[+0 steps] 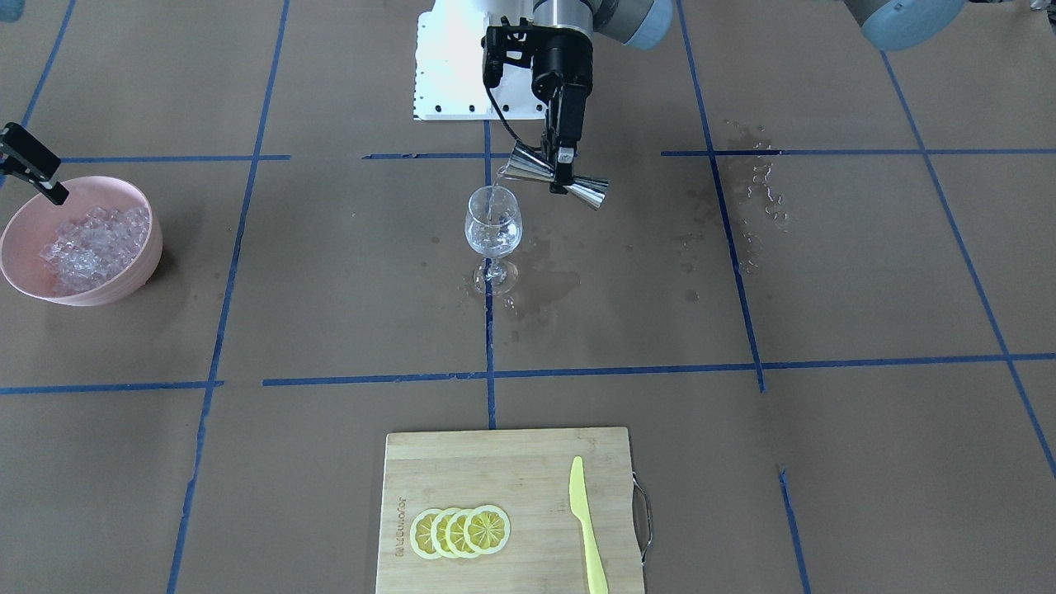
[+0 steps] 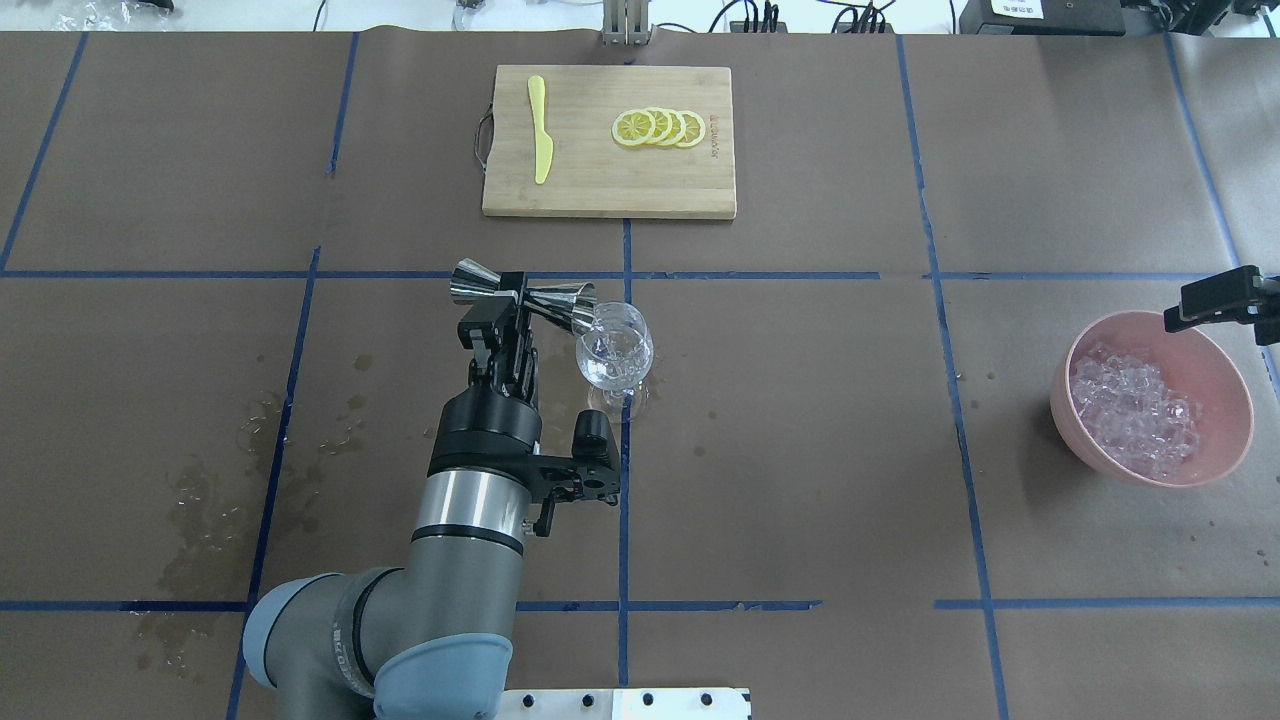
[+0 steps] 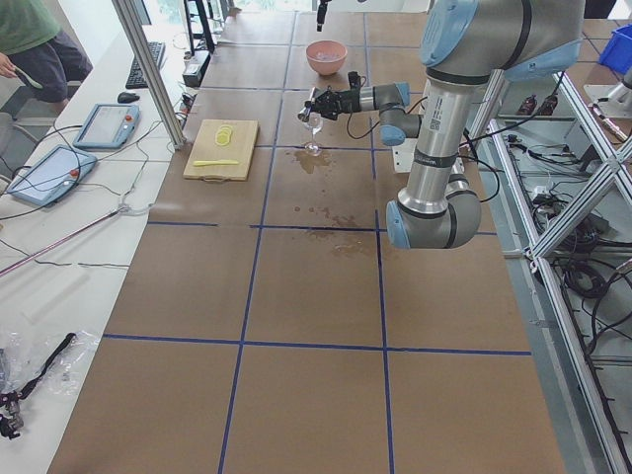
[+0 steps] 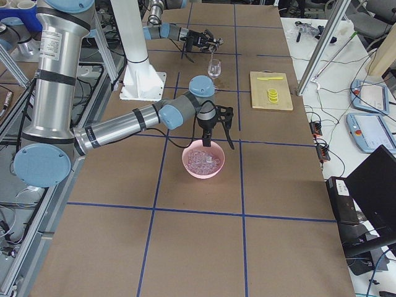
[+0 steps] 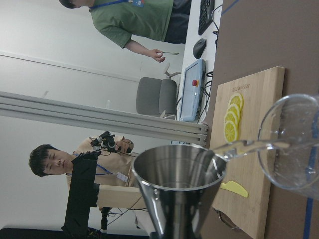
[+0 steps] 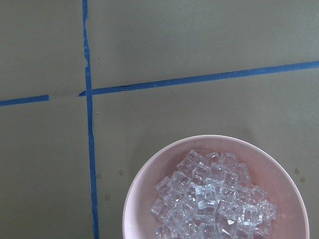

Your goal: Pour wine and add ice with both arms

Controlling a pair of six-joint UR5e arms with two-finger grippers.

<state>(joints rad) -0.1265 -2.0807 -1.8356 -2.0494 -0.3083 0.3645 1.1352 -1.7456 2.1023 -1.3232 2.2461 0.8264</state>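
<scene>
My left gripper (image 1: 563, 169) is shut on the waist of a steel jigger (image 1: 528, 165), tilted sideways over the rim of a clear wine glass (image 1: 493, 227) that stands mid-table. A thin, colourless stream of wine (image 5: 249, 147) runs from the jigger lip into the glass. The overhead view shows the same hold on the jigger (image 2: 565, 300) above the glass (image 2: 615, 355). My right gripper (image 4: 218, 143) hangs open and empty above a pink bowl (image 2: 1210, 350), which holds a heap of clear ice (image 2: 1130, 410) cubes. The right wrist view shows ice (image 6: 209, 199) but no fingers.
A wooden cutting board (image 1: 495, 470) on the operators' side holds several lemon slices (image 1: 462, 530) and a yellow plastic knife (image 1: 587, 528). Wet patches lie around the glass foot (image 1: 544, 280) and on the robot's left of the table (image 1: 759, 190). The white base block (image 1: 450, 74) stands behind the glass.
</scene>
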